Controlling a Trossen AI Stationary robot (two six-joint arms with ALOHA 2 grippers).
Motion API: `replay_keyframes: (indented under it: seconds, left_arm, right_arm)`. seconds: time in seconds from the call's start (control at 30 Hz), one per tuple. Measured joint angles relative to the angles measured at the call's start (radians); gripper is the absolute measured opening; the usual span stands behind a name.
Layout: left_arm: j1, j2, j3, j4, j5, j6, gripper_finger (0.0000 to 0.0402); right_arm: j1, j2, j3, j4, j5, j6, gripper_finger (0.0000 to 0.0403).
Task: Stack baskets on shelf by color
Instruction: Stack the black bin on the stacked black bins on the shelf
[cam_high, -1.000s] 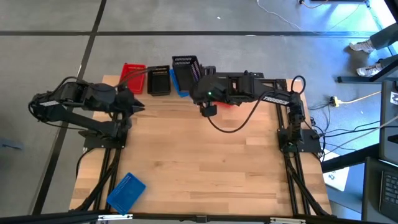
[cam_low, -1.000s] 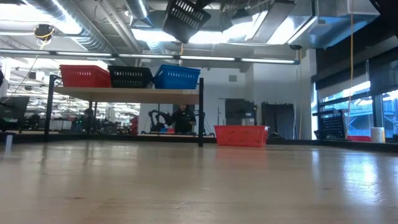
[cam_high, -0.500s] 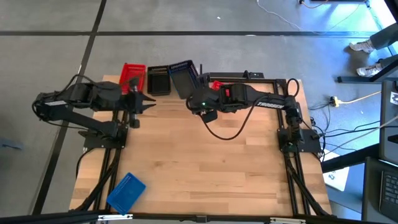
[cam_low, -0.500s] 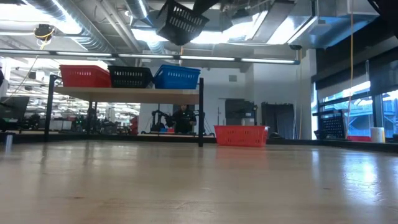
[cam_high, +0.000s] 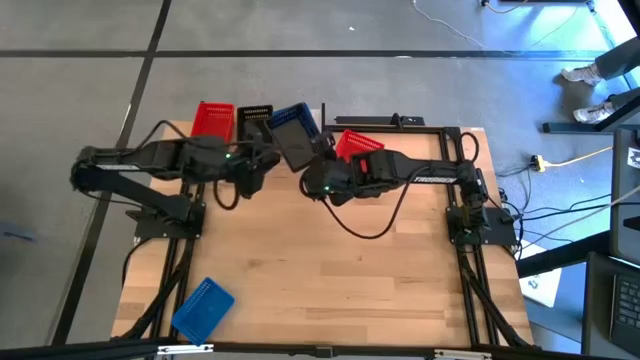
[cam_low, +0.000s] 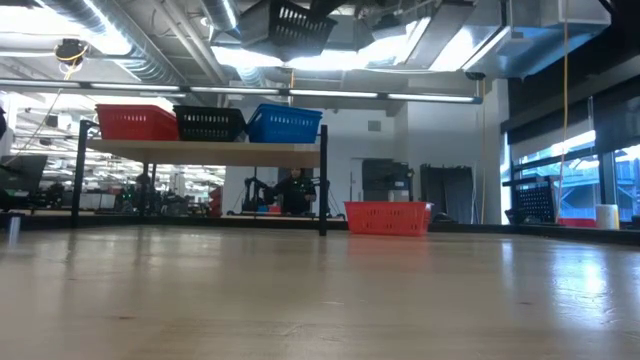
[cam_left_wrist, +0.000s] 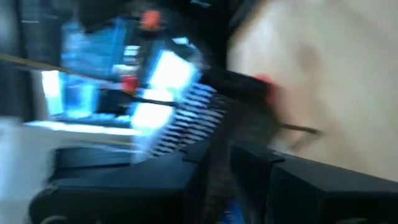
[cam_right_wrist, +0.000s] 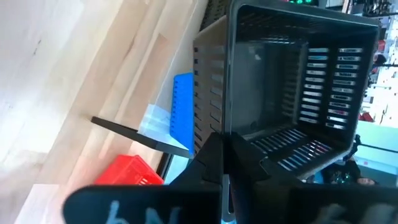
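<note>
A black basket (cam_high: 295, 148) hangs high over the table's far middle, held by my right gripper (cam_high: 318, 183), which is shut on it. The low view shows this held basket (cam_low: 285, 22) well above the shelf (cam_low: 200, 150). On the shelf stand a red basket (cam_low: 137, 122), a black basket (cam_low: 209, 124) and a blue basket (cam_low: 285, 123), side by side on their bottoms. My left gripper (cam_high: 258, 168) is just left of the held basket. Its fingers (cam_left_wrist: 205, 180) stand apart with nothing clearly between them. My right gripper pinches the black basket's rim (cam_right_wrist: 221, 134) between its two shut fingers, at the edge of one perforated side wall. The fingers slant down from the table's right side. The basket is lifted clear and tipped, its open top (cam_right_wrist: 292, 74) turned toward the wrist camera.
Another red basket (cam_high: 358, 143) sits on the table right of the shelf, beside a black post (cam_low: 322, 190). A blue basket (cam_high: 203, 308) lies at the near left corner. The wide wooden tabletop (cam_high: 330, 270) lies between them. A person's shoes (cam_high: 590, 90) show beyond the far right.
My left gripper has reached toward the table's middle, up beside the held black basket, and has rolled about its own axis. My right gripper has carried the black basket a little toward the near edge, turning it as it went.
</note>
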Motion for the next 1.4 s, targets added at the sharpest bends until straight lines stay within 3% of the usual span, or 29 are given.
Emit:
replay_keyframes:
  seconds: [0.17, 0.37, 0.53, 0.83, 1.4]
  left_arm:
    - [0.001, 0.030, 0.001, 0.092, -0.062, 0.086, 0.0053]
    - [0.021, 0.044, 0.000, 0.068, -0.063, 0.100, 0.0055]
    - [0.020, 0.043, 0.000, 0.061, -0.061, 0.074, 0.0055]
    - [0.041, 0.043, 0.000, -0.031, -0.063, 0.053, 0.0055]
    - [0.081, 0.043, 0.000, -0.030, -0.052, 0.108, 0.0055]
  right_arm:
    - [0.012, 0.000, 0.000, -0.002, 0.002, 0.000, 0.0000]
    - [0.012, 0.000, 0.000, -0.016, 0.017, 0.000, 0.0000]
    - [0.012, 0.000, 0.000, -0.035, 0.093, -0.003, 0.0000]
    - [0.012, 0.000, 0.000, -0.034, 0.095, -0.061, 0.0000]
    - [0.012, 0.000, 0.000, -0.034, 0.095, -0.101, 0.0000]
